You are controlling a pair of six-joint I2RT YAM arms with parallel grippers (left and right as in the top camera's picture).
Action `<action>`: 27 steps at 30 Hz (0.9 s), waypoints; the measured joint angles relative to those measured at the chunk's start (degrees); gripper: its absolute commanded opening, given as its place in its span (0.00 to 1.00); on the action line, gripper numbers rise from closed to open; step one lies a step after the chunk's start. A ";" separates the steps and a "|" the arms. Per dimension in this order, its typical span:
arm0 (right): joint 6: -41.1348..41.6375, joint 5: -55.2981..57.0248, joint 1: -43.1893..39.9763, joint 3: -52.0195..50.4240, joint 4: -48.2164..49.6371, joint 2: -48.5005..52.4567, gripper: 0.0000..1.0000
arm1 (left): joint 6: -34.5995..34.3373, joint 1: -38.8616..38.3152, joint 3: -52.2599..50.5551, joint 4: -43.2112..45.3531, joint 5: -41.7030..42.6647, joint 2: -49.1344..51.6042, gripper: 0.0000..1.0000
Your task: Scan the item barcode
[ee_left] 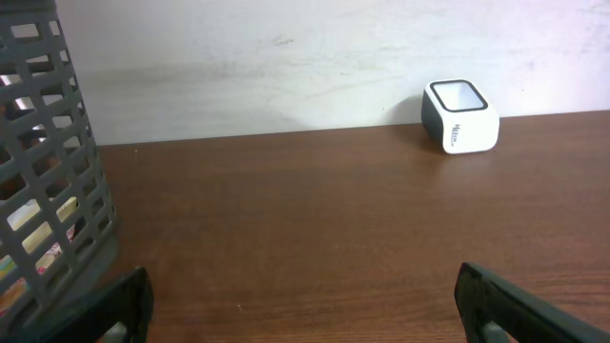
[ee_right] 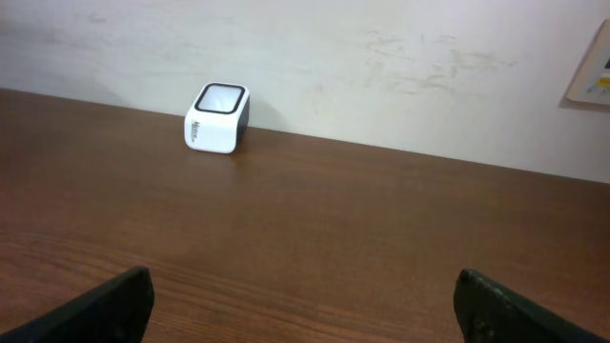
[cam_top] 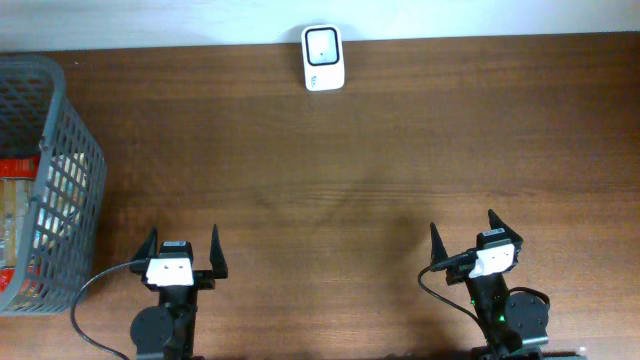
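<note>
A white barcode scanner (cam_top: 323,58) with a dark window stands at the table's far edge, also seen as the scanner (ee_left: 460,117) in the left wrist view and the scanner (ee_right: 217,118) in the right wrist view. Packaged items (cam_top: 18,215) lie inside the grey basket (cam_top: 70,150) at the left; their barcodes do not show. My left gripper (cam_top: 182,248) sits at the near left, open and empty. My right gripper (cam_top: 464,233) sits at the near right, open, nothing between its fingers. Both are far from the scanner.
The grey mesh basket (ee_left: 57,171) stands close to the left of my left gripper. A brown wooden table (cam_top: 330,180) stretches between the grippers and the scanner. A white wall (ee_right: 381,67) rises behind the table's far edge.
</note>
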 measured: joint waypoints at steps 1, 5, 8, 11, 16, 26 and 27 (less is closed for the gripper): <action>0.00 0.00 0.00 0.00 0.00 0.00 0.99 | 0.02 0.00 0.00 0.00 0.00 0.00 0.99; -0.02 0.00 0.00 0.00 0.00 0.00 0.99 | 0.02 0.00 0.00 0.00 -0.02 0.00 0.99; 0.00 0.00 0.00 0.00 0.00 0.00 0.99 | 0.02 0.00 0.00 0.00 0.00 0.00 0.99; 0.00 0.00 0.00 0.00 0.00 0.00 0.99 | 0.02 0.00 0.00 0.00 0.00 0.00 0.99; -0.02 0.00 0.00 0.00 0.00 0.00 0.99 | 0.02 0.00 0.00 0.00 -0.02 0.00 0.99; -0.02 0.00 0.00 0.00 0.00 0.00 0.99 | 0.02 0.00 0.00 0.00 -0.72 0.00 0.99; -0.02 0.00 0.00 0.00 0.00 0.00 0.99 | 0.02 0.00 0.00 0.00 -0.94 0.00 0.99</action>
